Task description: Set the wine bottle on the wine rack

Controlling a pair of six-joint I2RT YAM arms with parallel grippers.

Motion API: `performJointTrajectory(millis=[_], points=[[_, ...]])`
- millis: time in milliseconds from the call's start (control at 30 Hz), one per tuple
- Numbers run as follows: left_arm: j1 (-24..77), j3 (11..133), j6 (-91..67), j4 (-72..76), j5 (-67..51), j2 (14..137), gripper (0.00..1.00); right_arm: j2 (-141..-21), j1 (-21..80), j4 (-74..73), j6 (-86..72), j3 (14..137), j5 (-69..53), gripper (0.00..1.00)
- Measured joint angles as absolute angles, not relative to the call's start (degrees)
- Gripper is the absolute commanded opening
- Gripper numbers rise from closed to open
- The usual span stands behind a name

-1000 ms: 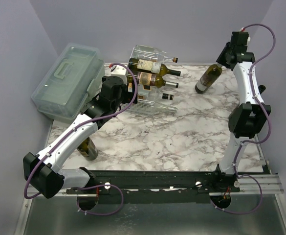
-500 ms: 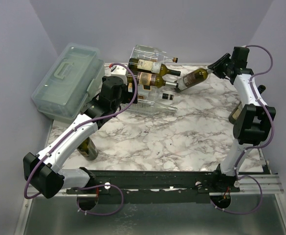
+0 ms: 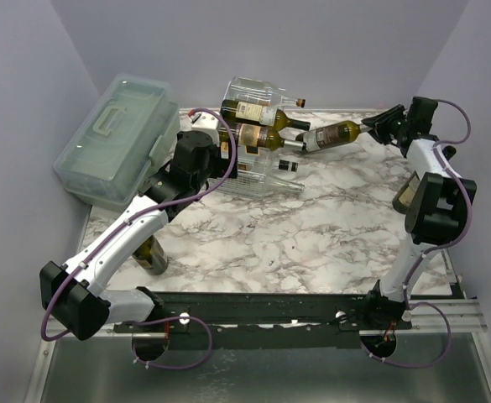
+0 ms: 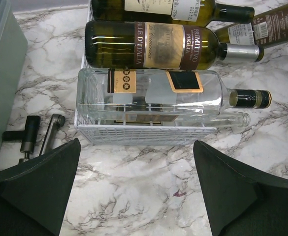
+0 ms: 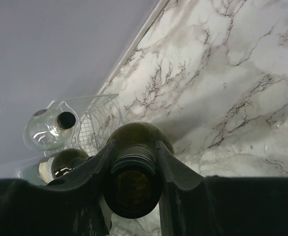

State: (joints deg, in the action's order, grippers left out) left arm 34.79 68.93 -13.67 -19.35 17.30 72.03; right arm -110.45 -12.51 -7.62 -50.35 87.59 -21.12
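Observation:
The wine rack (image 3: 249, 164) of clear plastic and white wire grid stands at the back of the marble table. It holds two dark bottles (image 4: 148, 45) and several clear bottles (image 4: 148, 96) lying on their sides. My right gripper (image 3: 373, 128) is shut on the neck of a dark green wine bottle (image 3: 333, 134), held nearly level in the air with its base next to the rack's right side. In the right wrist view the fingers (image 5: 171, 164) clamp the neck (image 5: 134, 184), with the rack (image 5: 92, 123) beyond. My left gripper (image 4: 134, 196) is open and empty just in front of the rack.
A pale-green lidded storage box (image 3: 115, 134) stands at the back left. A dark bottle (image 3: 153, 252) stands under the left arm and another (image 3: 406, 193) behind the right arm. A black-handled tool (image 4: 33, 137) lies left of the rack. A slim clear bottle (image 3: 291, 186) lies low in the rack.
My right arm has swung the bottle left toward the rack and levelled it from a steep tilt to nearly horizontal. The left arm has not moved.

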Motion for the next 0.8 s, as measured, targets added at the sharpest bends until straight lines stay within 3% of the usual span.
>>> performJointTrajectory(millis=[800], points=[[35.27,68.93,-13.69,-19.38,17.17,72.44,0.99,-117.64,-12.80,6.24,-60.36,84.27,-26.98,0.00]])
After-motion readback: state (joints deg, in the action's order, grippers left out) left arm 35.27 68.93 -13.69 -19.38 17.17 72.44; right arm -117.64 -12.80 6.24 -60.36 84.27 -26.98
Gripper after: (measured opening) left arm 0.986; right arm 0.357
